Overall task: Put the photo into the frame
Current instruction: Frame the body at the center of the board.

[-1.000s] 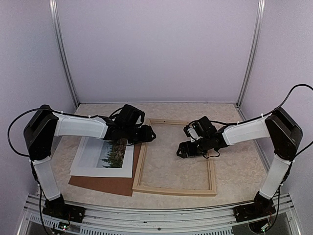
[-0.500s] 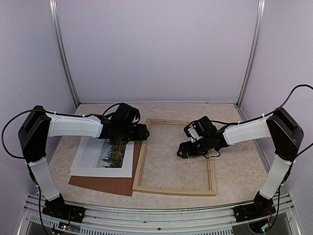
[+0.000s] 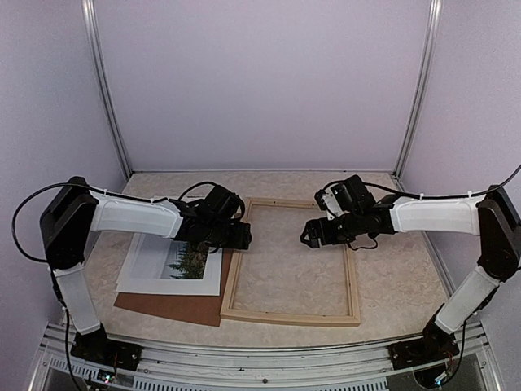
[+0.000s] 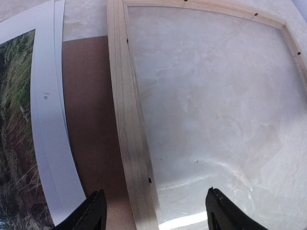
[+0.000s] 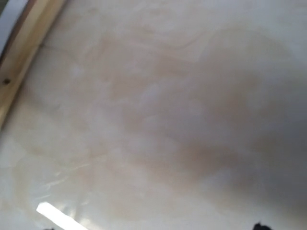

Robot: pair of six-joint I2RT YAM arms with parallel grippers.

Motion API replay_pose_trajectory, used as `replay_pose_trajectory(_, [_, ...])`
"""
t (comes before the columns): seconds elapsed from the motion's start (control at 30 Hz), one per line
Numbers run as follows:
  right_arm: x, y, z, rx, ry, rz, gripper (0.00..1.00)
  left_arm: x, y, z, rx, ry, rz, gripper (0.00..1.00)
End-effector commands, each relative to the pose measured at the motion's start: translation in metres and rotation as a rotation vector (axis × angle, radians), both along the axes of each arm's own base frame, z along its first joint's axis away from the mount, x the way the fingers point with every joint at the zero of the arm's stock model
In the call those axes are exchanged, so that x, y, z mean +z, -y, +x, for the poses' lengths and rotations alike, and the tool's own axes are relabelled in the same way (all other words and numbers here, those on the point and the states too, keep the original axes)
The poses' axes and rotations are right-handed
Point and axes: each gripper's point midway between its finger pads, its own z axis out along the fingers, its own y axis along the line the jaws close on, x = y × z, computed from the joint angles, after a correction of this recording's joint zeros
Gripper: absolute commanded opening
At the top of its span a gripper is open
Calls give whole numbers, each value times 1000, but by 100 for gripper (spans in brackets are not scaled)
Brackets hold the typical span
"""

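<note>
1. Two arms have shifted: left jaws now straddle the frame (image 3: 289,316)'s left rail, spread wider, empty.
2. Right jaws, raised higher, apparently gape empty too.
3. Photo (image 3: 175,262) lies beside the frame on the board (image 3: 175,308); pickup still ahead.

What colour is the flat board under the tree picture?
Plain brown; the flat brown board shows best in the left wrist view.

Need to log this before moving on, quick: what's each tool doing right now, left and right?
Left tool: open, holding nothing, over the frame at its left rail.
Right tool: open, holding nothing.
</note>
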Motion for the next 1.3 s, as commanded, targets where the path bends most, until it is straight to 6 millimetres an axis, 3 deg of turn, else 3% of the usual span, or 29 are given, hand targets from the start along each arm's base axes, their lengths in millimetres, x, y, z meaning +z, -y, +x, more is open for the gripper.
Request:
replay_pose_trajectory(0.0, [16,46,19,-159,56,-111,89,-14,-3,4,-4,-7,68,69])
replay_pose_trajectory(0.17, [14,94,25,-288,64,-215,89,-24,1,-1,-21,-31,75,69])
replay_pose_trajectory(0.3, [0,116,24,-324,37,-248,88,-26,2,-4,-23,-39,69,71])
replay_pose_trajectory(0.53, [-30,120,17,-303,-29,-228,83,-29,13,-15,-64,-85,-1,69])
replay_pose_trajectory(0.7, [-48,121,14,-291,-61,-230,74,-29,21,-25,-89,-108,-54,65])
replay_pose_trajectory(0.93, [-58,127,20,-284,-69,-226,56,-35,30,-39,-115,-145,-95,60])
replay_pose_trajectory(1.27, [-69,150,32,-307,-81,-257,51,-29,53,-53,-174,-155,-151,58])
